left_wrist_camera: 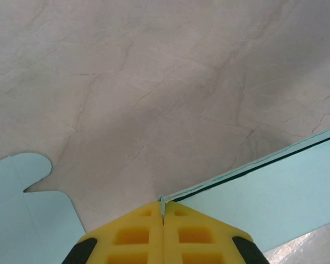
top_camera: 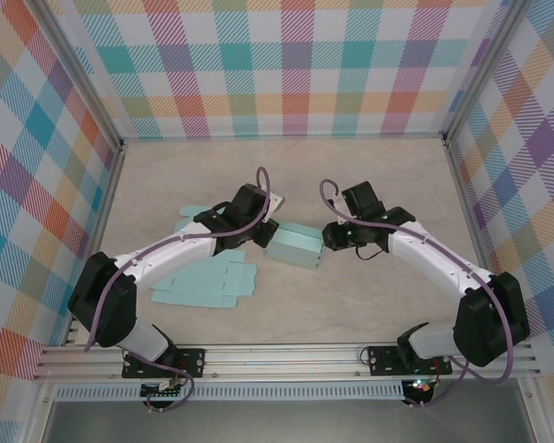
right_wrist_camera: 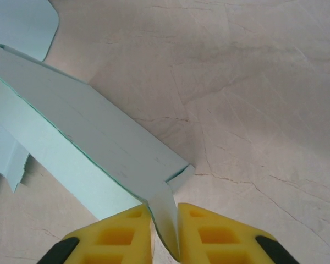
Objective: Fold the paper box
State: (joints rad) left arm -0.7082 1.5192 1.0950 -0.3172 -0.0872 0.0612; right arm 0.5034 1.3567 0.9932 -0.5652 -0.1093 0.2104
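Now we hold the paper box (top_camera: 293, 245) above the bench (top_camera: 379, 175), left gripper (top_camera: 268, 233) pinched shut on its 9 o'clock corner, right gripper (top_camera: 328, 238) nipping the 3 o'clock flap (right_wrist_camera: 166, 214), which likely needs tucking next.

Bright, even light comes from above; shadows on the counter (top_camera: 379, 175) are short and soft-edged. In the left wrist view a broad dim band crosses it, with faint sheen lower right.
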